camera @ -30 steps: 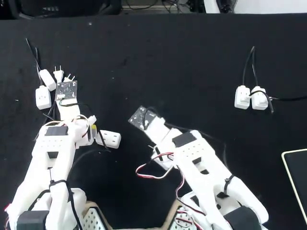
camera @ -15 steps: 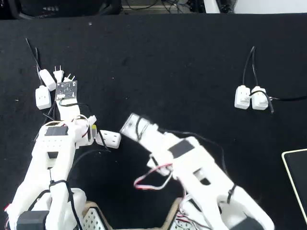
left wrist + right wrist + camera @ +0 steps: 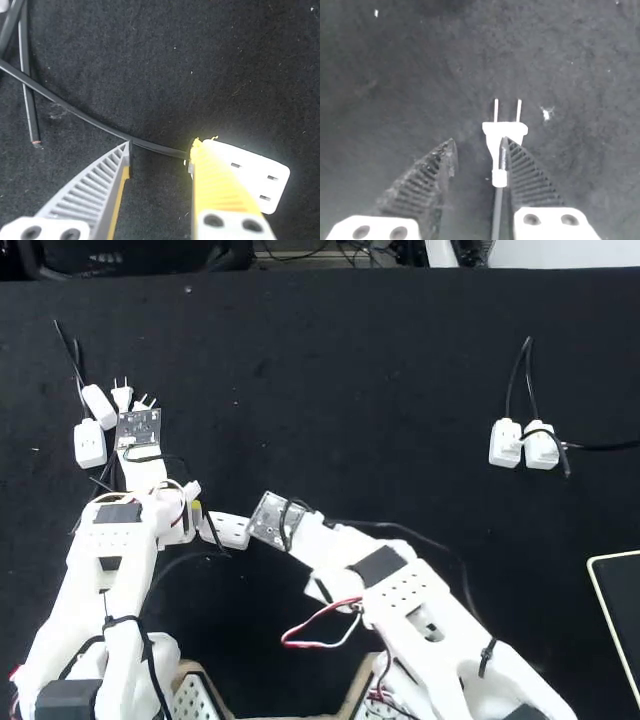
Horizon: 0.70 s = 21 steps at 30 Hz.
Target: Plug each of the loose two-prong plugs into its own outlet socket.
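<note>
A white outlet socket (image 3: 226,530) lies on the black table, between the two arms. My left gripper (image 3: 161,147) stands open over the socket's black cable (image 3: 90,122). Its yellow-faced finger (image 3: 220,195) rests against the end of the outlet socket (image 3: 247,172). My right gripper (image 3: 477,141) is open just above the table. A white two-prong plug (image 3: 505,131) lies by the tip of one finger (image 3: 527,175), prongs pointing away, with its cable running back along that finger. In the high view, the right arm's wrist (image 3: 276,519) sits close to the socket.
Near the far-left edge lie two more white pieces (image 3: 91,443) and loose plugs (image 3: 122,393) with their cables. A joined plug and socket pair (image 3: 522,444) sits at the right. A flat yellow-edged panel (image 3: 618,615) lies at the right edge.
The right arm has swung left and slightly toward the front, bringing its wrist next to the outlet socket. The left arm has stayed still.
</note>
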Tool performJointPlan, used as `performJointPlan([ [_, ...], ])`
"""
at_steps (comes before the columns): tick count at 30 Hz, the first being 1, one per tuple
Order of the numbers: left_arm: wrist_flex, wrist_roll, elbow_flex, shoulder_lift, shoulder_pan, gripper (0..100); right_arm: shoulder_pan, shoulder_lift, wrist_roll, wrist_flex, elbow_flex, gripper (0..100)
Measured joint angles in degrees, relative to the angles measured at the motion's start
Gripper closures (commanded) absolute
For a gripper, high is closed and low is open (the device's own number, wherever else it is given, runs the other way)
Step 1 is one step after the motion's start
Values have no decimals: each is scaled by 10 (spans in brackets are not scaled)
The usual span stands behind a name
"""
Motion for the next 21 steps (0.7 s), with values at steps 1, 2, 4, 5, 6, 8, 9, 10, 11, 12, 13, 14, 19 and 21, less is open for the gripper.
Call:
performJointPlan([
  [1, 0, 0, 0, 0, 0, 805, 5, 0, 8, -4, 5, 861],
  [2, 0, 0, 0, 0, 0, 805, 11, 0, 11, -8, 10, 861],
  [4, 0, 0, 0, 0, 0, 805, 22, -3, 22, -19, 17, 861],
  [5, 0, 0, 0, 0, 0, 805, 28, -4, 30, -27, 22, 861],
  [6, 0, 0, 0, 0, 0, 805, 35, -6, 37, -33, 25, 861],
  [8, 0, 0, 0, 0, 0, 805, 50, -7, 44, -36, 29, 861],
  [9, 0, 0, 0, 0, 0, 805, 55, -7, 46, -34, 29, 861],
  [10, 0, 0, 0, 0, 0, 805, 57, -7, 47, -34, 29, 861],
  [11, 0, 0, 0, 0, 0, 805, 58, -7, 48, -36, 29, 861],
  [12, 0, 0, 0, 0, 0, 805, 58, -7, 48, -36, 29, 861],
  [13, 0, 0, 0, 0, 0, 805, 58, -7, 48, -36, 29, 861],
  [14, 0, 0, 0, 0, 0, 805, 58, -7, 48, -37, 29, 861],
  [19, 0, 0, 0, 0, 0, 805, 60, -7, 48, -37, 29, 861],
  [21, 0, 0, 0, 0, 0, 805, 60, -7, 48, -37, 25, 861],
])
